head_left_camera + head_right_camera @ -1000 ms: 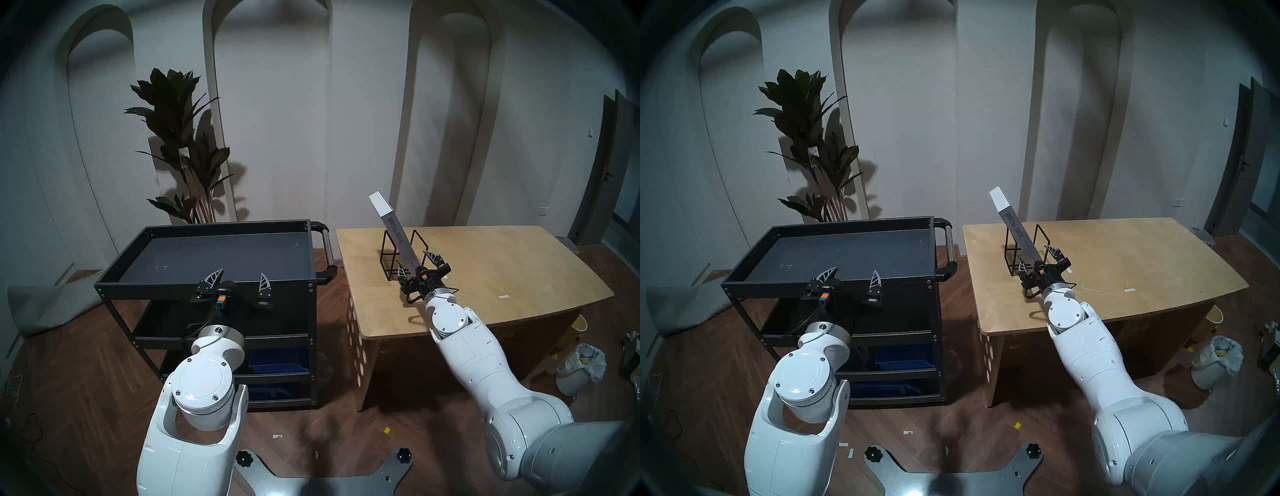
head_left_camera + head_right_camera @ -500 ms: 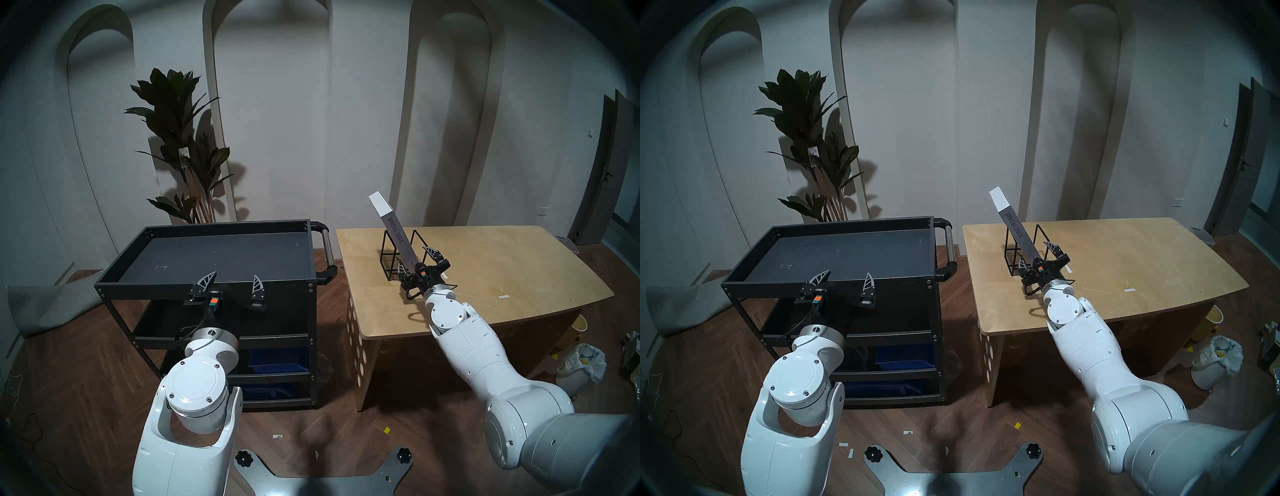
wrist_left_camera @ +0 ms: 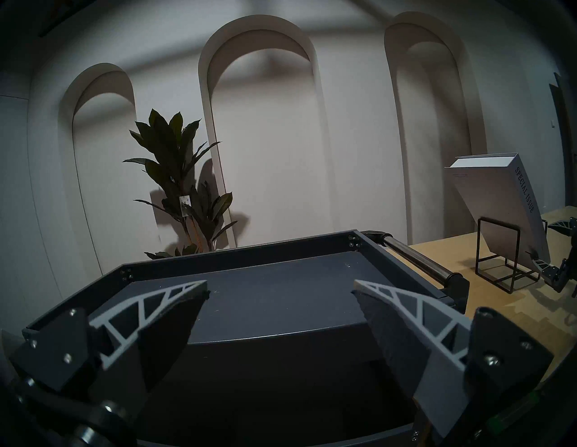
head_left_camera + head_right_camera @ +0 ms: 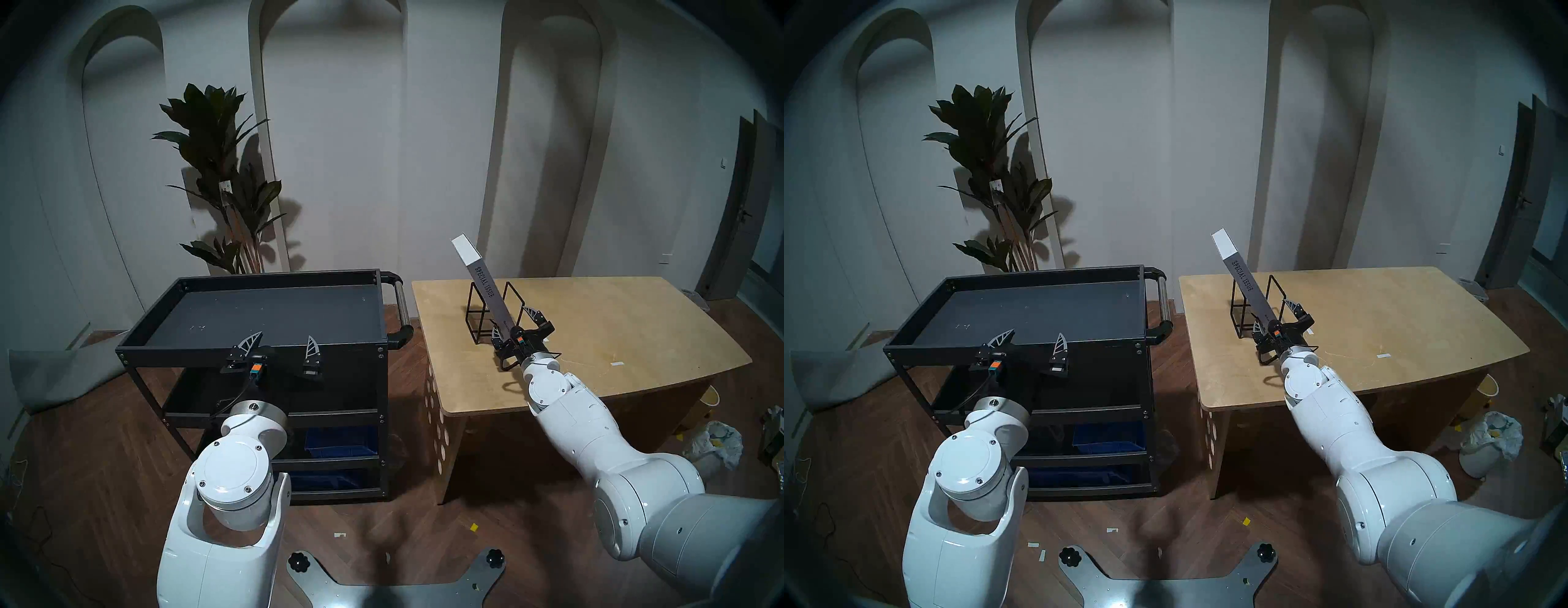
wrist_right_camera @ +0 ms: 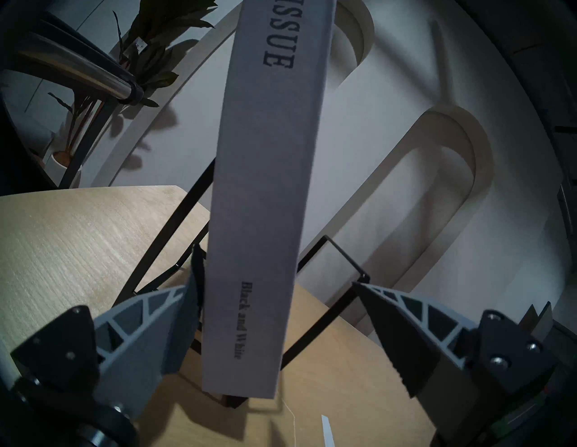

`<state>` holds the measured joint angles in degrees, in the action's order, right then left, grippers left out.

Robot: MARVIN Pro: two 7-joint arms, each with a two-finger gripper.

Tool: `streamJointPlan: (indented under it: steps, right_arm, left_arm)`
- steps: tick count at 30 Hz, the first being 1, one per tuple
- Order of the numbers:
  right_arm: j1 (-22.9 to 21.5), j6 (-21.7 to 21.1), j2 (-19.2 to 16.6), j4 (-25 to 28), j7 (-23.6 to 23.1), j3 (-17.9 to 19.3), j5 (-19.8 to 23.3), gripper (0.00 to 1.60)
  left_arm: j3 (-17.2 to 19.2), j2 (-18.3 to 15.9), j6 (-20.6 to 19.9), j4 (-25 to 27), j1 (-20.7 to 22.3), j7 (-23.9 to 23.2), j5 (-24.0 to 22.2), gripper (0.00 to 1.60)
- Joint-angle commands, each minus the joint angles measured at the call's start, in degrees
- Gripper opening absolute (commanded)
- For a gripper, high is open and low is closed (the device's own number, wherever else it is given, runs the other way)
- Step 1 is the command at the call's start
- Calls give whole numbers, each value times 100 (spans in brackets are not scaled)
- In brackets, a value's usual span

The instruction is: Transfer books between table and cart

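The book (image 4: 488, 293) has a grey "SPECIAL ISSUE" spine and leans to the left in a black wire rack (image 4: 468, 305) on the plywood table (image 4: 615, 322). It also shows in the head right view (image 4: 1248, 288), the left wrist view (image 3: 505, 212) and the right wrist view (image 5: 265, 187). My right gripper (image 4: 510, 319) (image 5: 274, 268) is open around the spine's lower end. One finger (image 5: 175, 315) touches the book and the other stands apart. My left gripper (image 4: 285, 335) (image 3: 280, 282) is open and empty at the front rim of the black cart (image 4: 275, 276).
The cart's silver-and-black handle (image 4: 401, 305) faces the table's left edge across a narrow gap. Blue bins (image 4: 339, 441) sit on the cart's lower shelves. A potted plant (image 4: 220, 178) stands behind the cart. A bagged waste bin (image 4: 708, 450) is on the floor to the right.
My left gripper has shifted a little to the left along the cart's front rim. My right gripper stays open around the book's lower end, barely moved. The book has not moved.
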<state>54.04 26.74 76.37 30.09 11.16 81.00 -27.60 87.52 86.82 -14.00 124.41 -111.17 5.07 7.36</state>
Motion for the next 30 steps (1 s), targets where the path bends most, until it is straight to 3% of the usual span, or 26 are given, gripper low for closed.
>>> streamJointPlan:
  steps: [1, 30]
  right_arm:
    - [-420, 198, 175, -182, 264, -48, -69, 160]
    - [-1145, 595, 287, -1407, 720, -172, -304, 160]
  left_arm:
    - [-2, 14, 30, 150, -27, 16, -3, 160]
    - [8, 36, 73, 205, -200, 159, -87, 160]
